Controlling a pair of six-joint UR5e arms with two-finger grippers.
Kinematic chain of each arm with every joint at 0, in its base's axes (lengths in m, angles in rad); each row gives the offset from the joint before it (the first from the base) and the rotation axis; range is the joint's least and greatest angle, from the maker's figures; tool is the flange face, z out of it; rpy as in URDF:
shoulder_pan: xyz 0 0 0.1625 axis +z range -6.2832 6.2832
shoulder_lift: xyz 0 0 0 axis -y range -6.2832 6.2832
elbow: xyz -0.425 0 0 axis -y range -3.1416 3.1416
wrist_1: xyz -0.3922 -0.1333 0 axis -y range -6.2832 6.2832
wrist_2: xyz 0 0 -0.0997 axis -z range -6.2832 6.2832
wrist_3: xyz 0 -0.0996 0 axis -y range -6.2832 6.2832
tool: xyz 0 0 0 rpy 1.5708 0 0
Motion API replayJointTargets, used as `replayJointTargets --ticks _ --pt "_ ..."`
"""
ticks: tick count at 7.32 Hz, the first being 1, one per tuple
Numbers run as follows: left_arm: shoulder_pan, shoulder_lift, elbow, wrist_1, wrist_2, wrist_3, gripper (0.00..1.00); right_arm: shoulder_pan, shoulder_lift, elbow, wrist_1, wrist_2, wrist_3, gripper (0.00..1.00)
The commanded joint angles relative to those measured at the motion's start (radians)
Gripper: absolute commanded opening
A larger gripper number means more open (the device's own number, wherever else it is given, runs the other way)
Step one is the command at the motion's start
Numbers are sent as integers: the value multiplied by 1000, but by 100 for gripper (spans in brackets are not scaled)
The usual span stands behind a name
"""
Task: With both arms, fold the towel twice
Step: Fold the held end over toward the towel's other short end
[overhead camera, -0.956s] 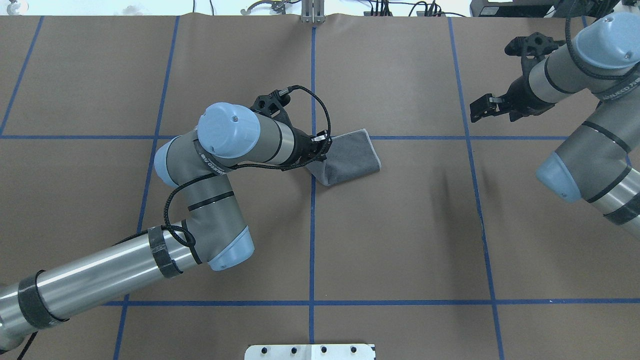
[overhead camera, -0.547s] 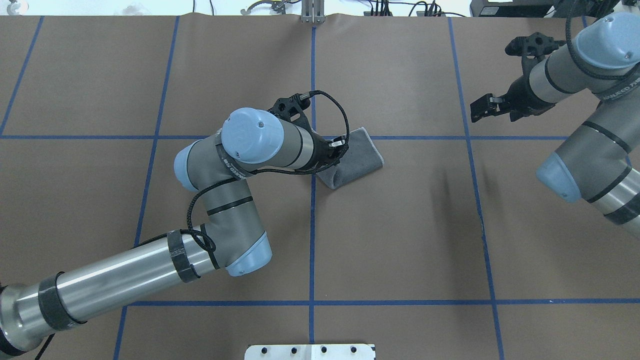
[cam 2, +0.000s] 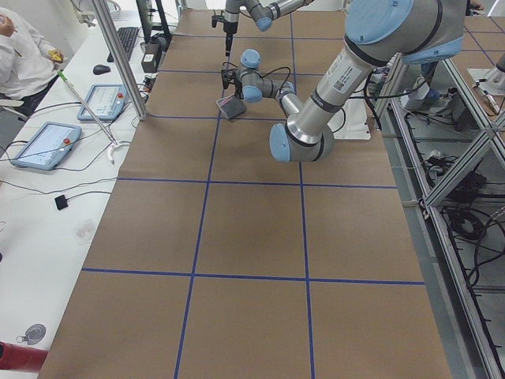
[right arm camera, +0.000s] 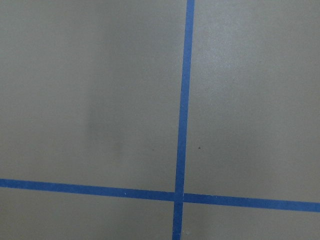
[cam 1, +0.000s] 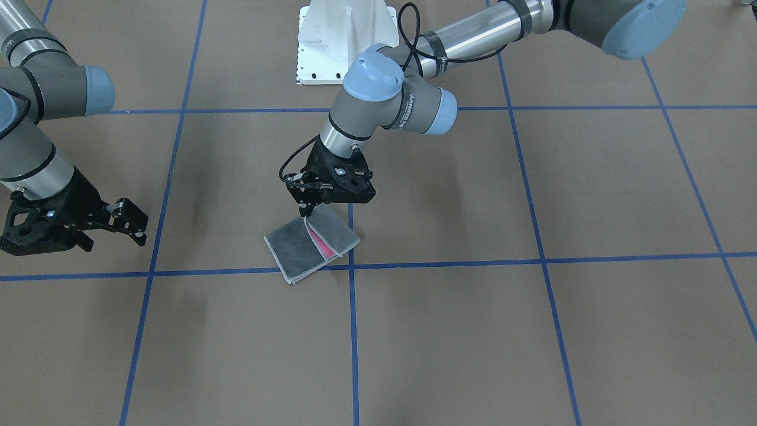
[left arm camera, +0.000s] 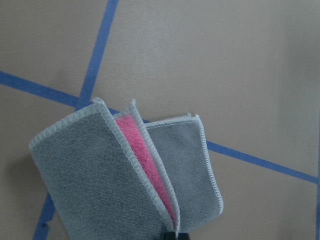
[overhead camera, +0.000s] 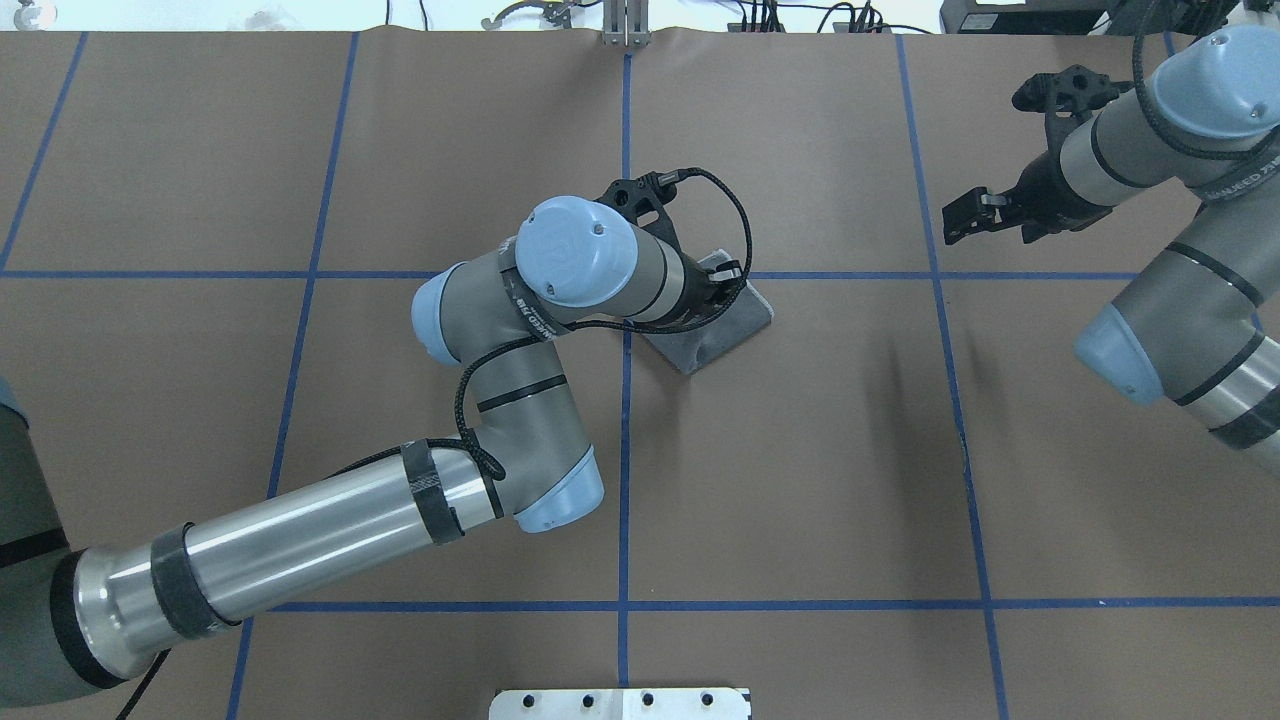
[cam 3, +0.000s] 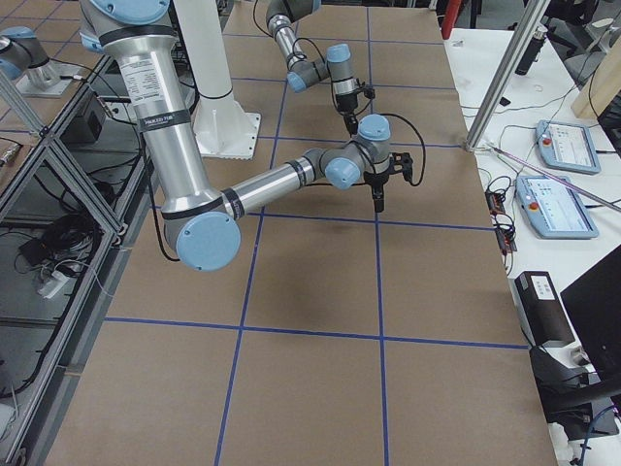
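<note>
The towel [cam 1: 301, 248] lies partly folded on the brown table near a crossing of blue tape lines, dark grey outside, with a strip of pink [left arm camera: 145, 160] showing between its layers. My left gripper [cam 1: 306, 214] is shut on the towel's lifted edge and holds it over the lower layers. In the overhead view the left wrist covers most of the towel [overhead camera: 712, 340]. My right gripper [overhead camera: 962, 214] hovers open, holding nothing, well off to the towel's right. The right wrist view shows only bare table and tape.
Blue tape lines [overhead camera: 624, 480] mark the brown table cover in a grid. The white pedestal [cam 1: 343, 41] stands at the robot's side. Tablets [cam 2: 43, 146] and a seated person [cam 2: 20, 55] are at a desk beyond the table's far edge.
My left arm has swung to the right, carrying the towel's gripped edge over the rest, so less grey cloth shows. The right arm has not moved.
</note>
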Motion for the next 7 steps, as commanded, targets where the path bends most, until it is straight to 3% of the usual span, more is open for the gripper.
replayJointTargets --ticks 1,7 --pt "3 -64 71 -1 18 0 0 3 -1 -1 0 0 0 98" --pt "9 -144 185 -3 55 0 0 3 -7 2 0 -3 0 98"
